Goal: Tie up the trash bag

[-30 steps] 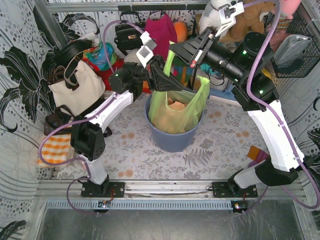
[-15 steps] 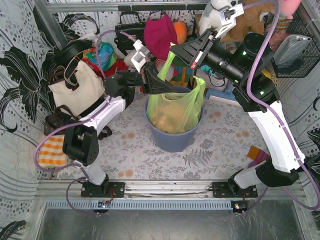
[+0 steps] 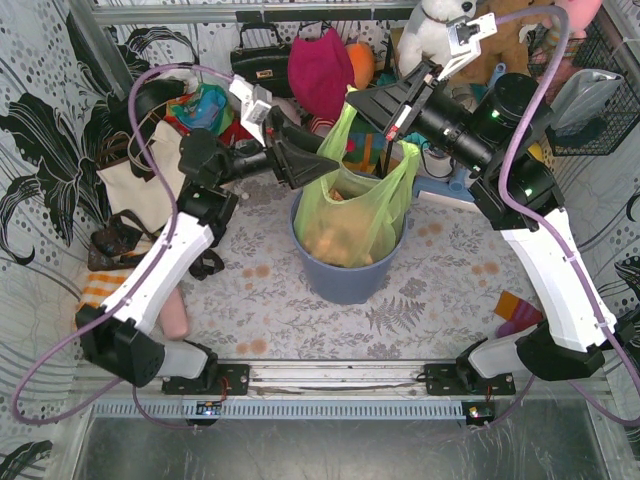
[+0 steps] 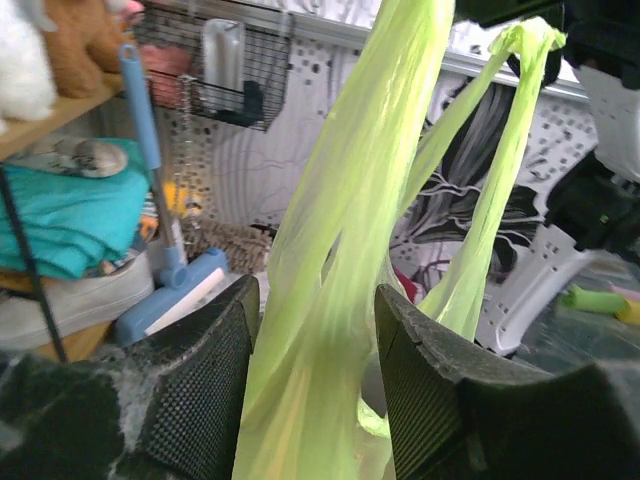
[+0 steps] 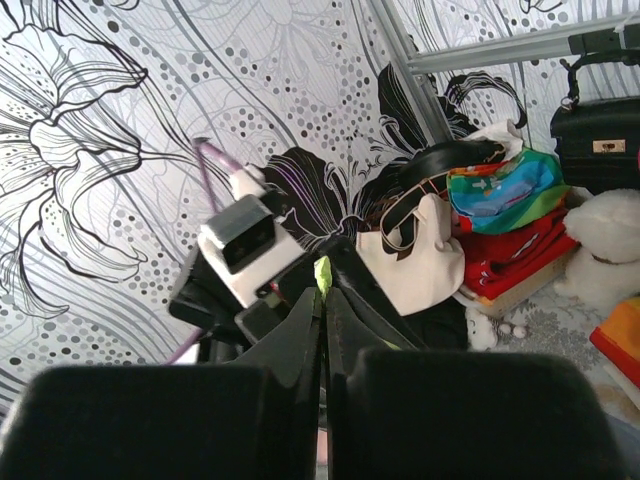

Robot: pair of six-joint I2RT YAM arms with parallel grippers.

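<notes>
The lime-green trash bag sits in the blue-grey bin at mid-table, with brown scraps showing through. My right gripper is shut on the tip of one bag handle and holds it stretched up above the bin; a green tip shows between its closed jaws. My left gripper is at the bag's upper left. In the left wrist view its jaws stand apart around a stretched green strip of the bag, and the gripper is not pinching it.
A white tote bag with black straps stands at the left. A black handbag, a magenta bag and plush toys crowd the back. A wire basket hangs at the right. An orange checked cloth lies front left.
My left arm has swung its elbow down and left, and its gripper has drawn back slightly left along the bag. The right gripper has stayed almost still, holding the handle up.
</notes>
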